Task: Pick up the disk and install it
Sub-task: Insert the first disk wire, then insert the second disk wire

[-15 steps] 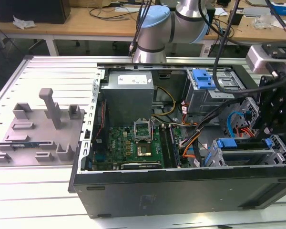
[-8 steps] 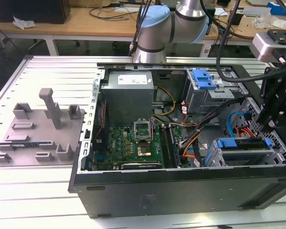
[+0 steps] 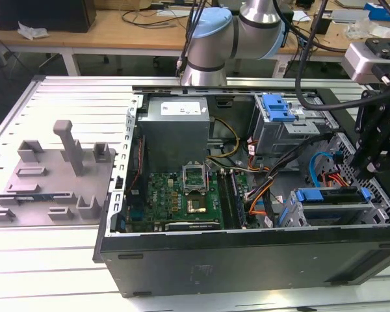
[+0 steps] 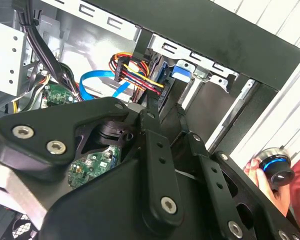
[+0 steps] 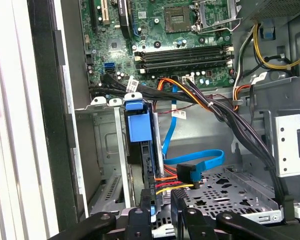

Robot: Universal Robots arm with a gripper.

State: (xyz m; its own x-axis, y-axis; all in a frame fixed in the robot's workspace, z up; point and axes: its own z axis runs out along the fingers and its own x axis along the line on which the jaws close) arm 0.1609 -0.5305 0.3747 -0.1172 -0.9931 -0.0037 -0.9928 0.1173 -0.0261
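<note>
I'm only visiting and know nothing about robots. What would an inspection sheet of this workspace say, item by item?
Surface: slotted metal table carrying an open computer case.
Job's things: disk with blue rails stands on edge in the drive cage.
Clutter: grey plastic fixture on the table beside the case.
Grippers: gripper right at the disk's end.
Cables: blue flat cable and red-yellow wires beside the disk; black bundle crossing the case.
Surroundings: wooden benches behind; a hand at a blue-ringed knob.
</note>
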